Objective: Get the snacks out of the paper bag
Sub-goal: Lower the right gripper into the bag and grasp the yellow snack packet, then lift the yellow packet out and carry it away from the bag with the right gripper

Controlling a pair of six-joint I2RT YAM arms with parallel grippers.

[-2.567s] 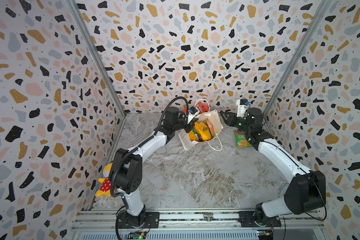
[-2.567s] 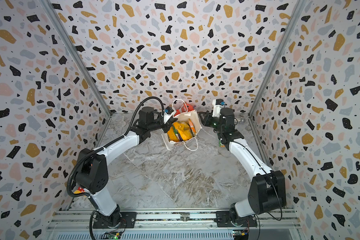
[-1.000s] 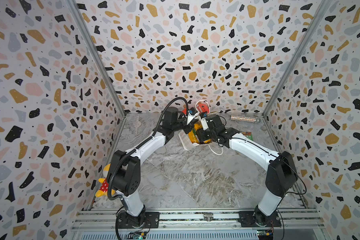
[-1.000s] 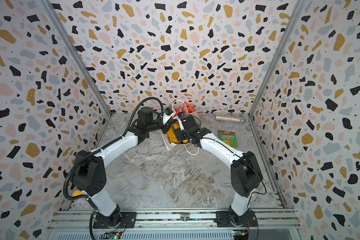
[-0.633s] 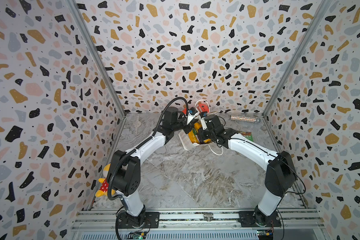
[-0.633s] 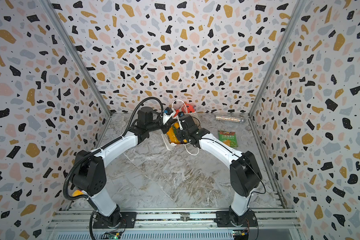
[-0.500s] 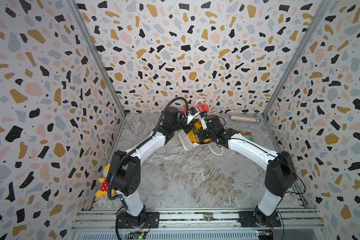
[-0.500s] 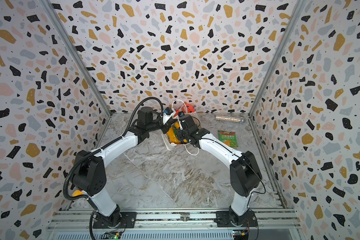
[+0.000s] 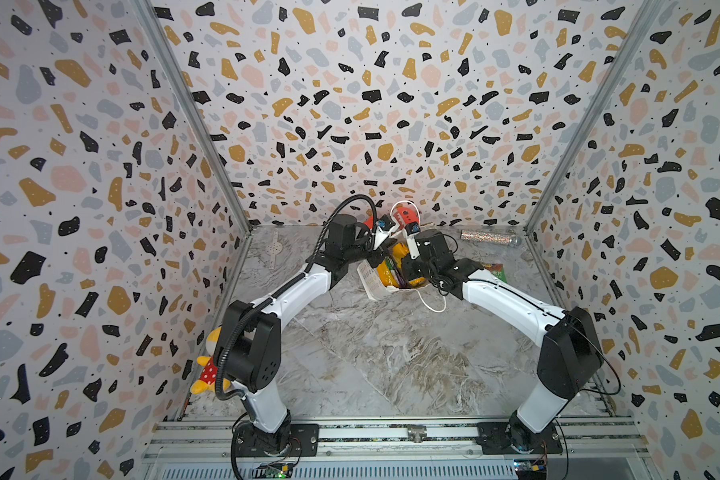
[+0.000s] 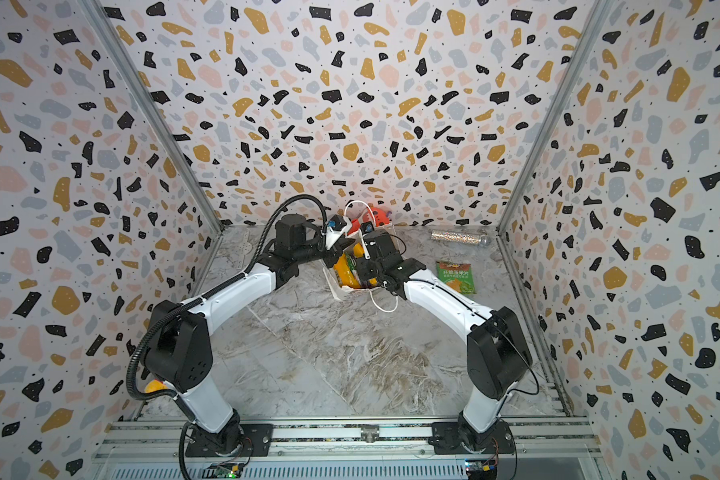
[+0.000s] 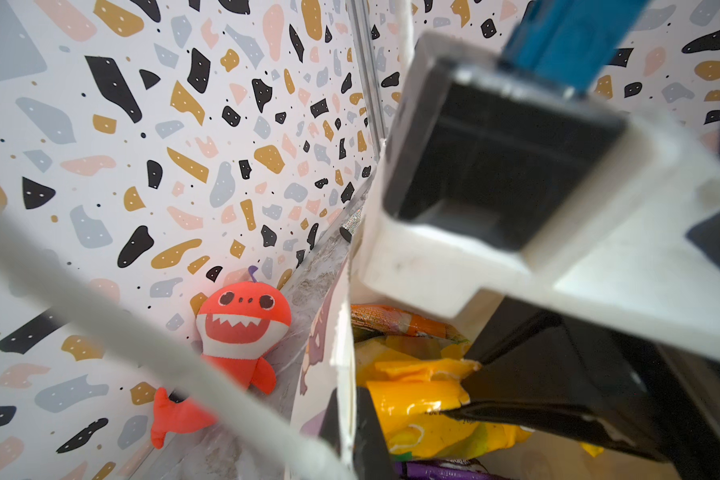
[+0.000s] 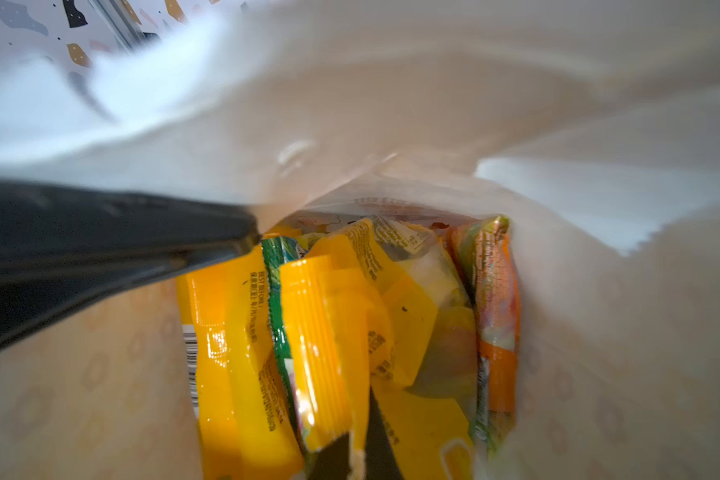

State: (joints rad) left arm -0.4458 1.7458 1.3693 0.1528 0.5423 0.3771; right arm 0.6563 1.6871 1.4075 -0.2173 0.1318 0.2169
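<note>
A white paper bag [image 9: 374, 284] sits near the 12 o'clock edge of a marble table [image 9: 371, 365], and both robot arms meet over its open mouth. The left gripper [image 11: 350, 432] is closed on the bag's rim, with one black finger on each side of the paper wall. This holds the mouth open.

The right gripper [image 12: 352, 453] reaches down inside the bag. Its fingers are pinched onto the top edge of an orange-yellow packet [image 12: 321, 353]. That packet stands on end among the other snacks [image 12: 416, 316], with a green edge and a second yellow packet pressed against one side and an orange packet against the far bag wall.

One green packet [image 10: 454, 276] already lies flat on the table at 3 o'clock from the bag, well apart from it. A silver tube [image 10: 458, 237] lies at 1 o'clock and a red-orange shark plush [image 11: 242, 320] at 12 o'clock, just behind the bag.

The step in hand looks like the grasp on the second snack, with most of the snacks not yet taken out. The next move likely calls for lifting the packet straight up through the mouth while the left gripper steadies the rim. The neighbouring packets are tightly packed, so one may ride up with it. The packet would then go down on bare table, probably beside the green one.
</note>
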